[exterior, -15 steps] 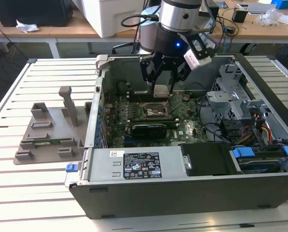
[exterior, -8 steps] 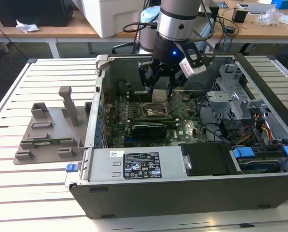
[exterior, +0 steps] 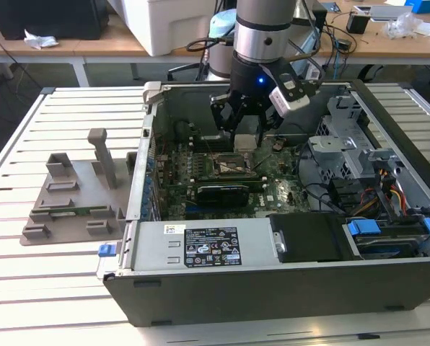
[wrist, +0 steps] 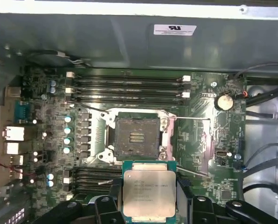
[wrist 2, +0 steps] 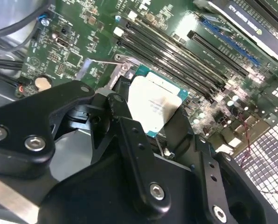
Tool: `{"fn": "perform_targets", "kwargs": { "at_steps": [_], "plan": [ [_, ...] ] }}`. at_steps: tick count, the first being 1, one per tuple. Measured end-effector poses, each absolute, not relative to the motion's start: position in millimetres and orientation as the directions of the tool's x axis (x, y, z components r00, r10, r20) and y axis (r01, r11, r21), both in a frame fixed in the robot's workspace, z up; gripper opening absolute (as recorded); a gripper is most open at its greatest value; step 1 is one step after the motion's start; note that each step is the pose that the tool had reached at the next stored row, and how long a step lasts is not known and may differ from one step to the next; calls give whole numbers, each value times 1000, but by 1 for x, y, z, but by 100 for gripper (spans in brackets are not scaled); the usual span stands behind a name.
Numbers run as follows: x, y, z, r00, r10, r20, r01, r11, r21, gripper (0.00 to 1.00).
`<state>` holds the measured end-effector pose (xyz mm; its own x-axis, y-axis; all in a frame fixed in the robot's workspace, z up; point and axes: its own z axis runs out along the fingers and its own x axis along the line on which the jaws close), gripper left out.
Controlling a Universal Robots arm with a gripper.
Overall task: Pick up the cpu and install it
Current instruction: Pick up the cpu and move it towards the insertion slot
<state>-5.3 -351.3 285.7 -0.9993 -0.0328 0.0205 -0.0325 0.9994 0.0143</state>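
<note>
Gripper, upper centre of exterior view, inside open computer case. Closed on cpu; fingers bear on two opposite edges. Silvery lid faces camera in both wrist views. Cpu hangs over motherboard, near exposed empty socket, not yet seated.

Handling, judged:
- light, rigid, flat plate
- smooth metal lid probably slippery
- underside contacts and socket pins fragile

Best hold: thin rim edges, as here. Avoid broad faces; keep level to prevent tilt or slip.
</note>
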Motion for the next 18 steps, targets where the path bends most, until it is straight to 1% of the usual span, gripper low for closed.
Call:
{"fn": "perform_targets", "kwargs": {
  "at_steps": [1, 2, 3, 7, 9, 12, 18],
  "plan": [
    [-5, -351, 286, -999, -33, 19, -32, 999, 10, 55],
    [-5, -351, 286, -999, -32, 20, -33, 999, -23, 55],
    [-6, -351, 285, -999, -32, 21, -32, 999, -34, 55],
    [-9, -347, 284, -999, -32, 20, -32, 999, -4, 55],
    [-9, -342, 280, -999, -32, 20, -32, 999, -4, 55],
    [-10, -332, 276, -999, -32, 20, -32, 999, -17, 55],
    [-10, -332, 275, -999, -32, 20, -33, 999, -19, 55]
  ]
}}
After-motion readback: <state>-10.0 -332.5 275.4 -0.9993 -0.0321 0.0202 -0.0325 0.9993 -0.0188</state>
